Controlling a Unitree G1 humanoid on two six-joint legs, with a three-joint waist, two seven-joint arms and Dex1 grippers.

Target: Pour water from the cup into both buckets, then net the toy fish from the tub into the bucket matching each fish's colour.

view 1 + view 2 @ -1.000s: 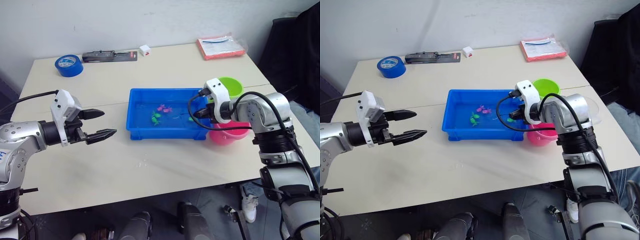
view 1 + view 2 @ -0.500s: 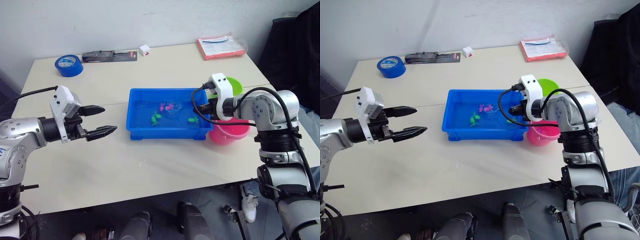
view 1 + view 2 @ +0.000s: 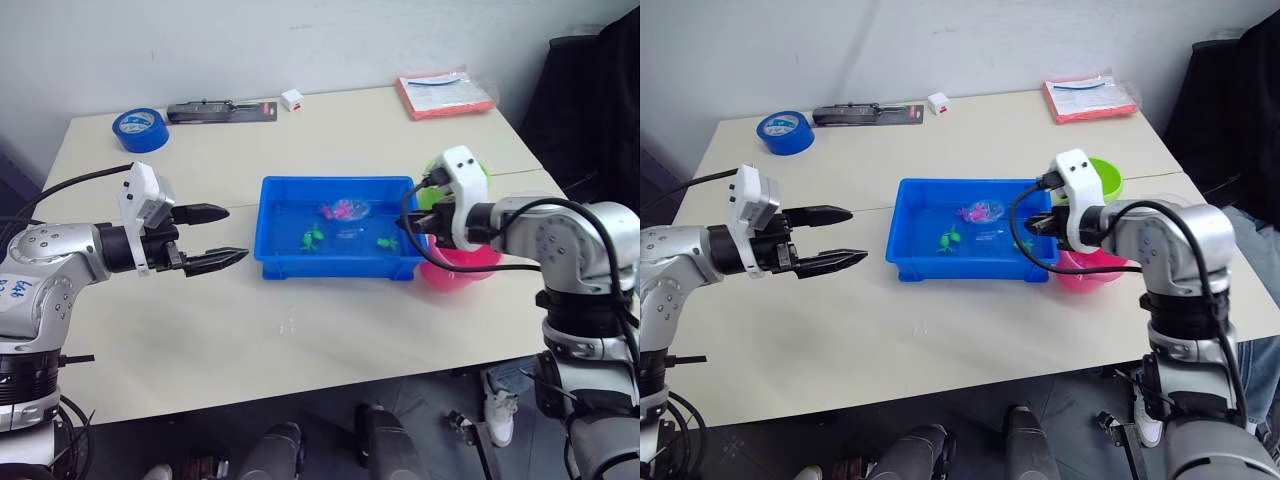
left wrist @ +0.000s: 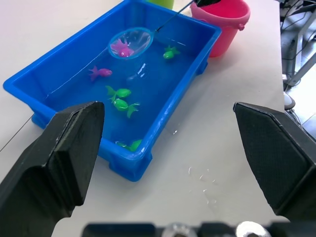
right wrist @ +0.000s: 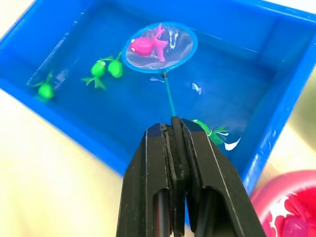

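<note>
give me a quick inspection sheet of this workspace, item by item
surface: pale table, a few water drops in front of the tub
job's things: blue tub holds water, green fish and one loose pink fish; net holds a pink fish above the water; pink bucket and green bucket beside the tub
clutter: blue tape roll, black tool pack, small white box, red packet along the far edge
grippers: right gripper shut on net handle; left gripper open, empty
cables: black cables at both wrists
surroundings: white wall, dark cloth at right
</note>
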